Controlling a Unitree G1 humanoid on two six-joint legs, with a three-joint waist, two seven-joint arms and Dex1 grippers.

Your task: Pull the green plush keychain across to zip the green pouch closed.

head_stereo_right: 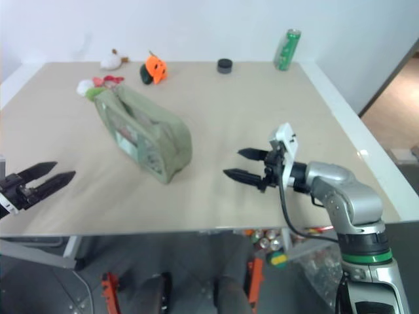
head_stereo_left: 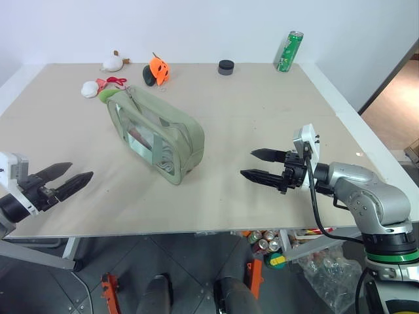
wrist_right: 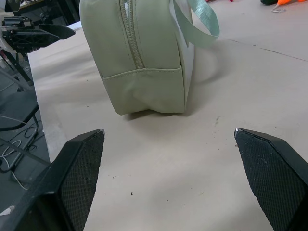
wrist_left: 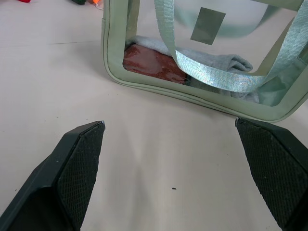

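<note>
Hovering on either side of the pouch, both grippers are empty with fingers spread wide: left gripper low at the near left edge of the counter, aimed at the pouch's clear window side; right gripper well off to the right, aimed at the pouch's near end. Pouch stands on its long base, running diagonally from far left to near centre, zipper along the top ridge. The right wrist view shows the zipper teeth meeting at the near end; whether the far stretch gapes I cannot tell. Keychain lies at the pouch's far left end, touching it, red cord beside it, a white plush just next to that. Judgement: this is the approach, nothing grasped yet. Doing it well probably means one gripper pinning the pouch body so it does not slide or tip, the other pinching the keychain close to its cord, not the white plush beside it. Pull along the line of the zipper, low and steady, toward the near end. A pull upward or sideways would likely drag the whole pouch. Orange plush, black cap and can sit far back, out of the way.
</note>
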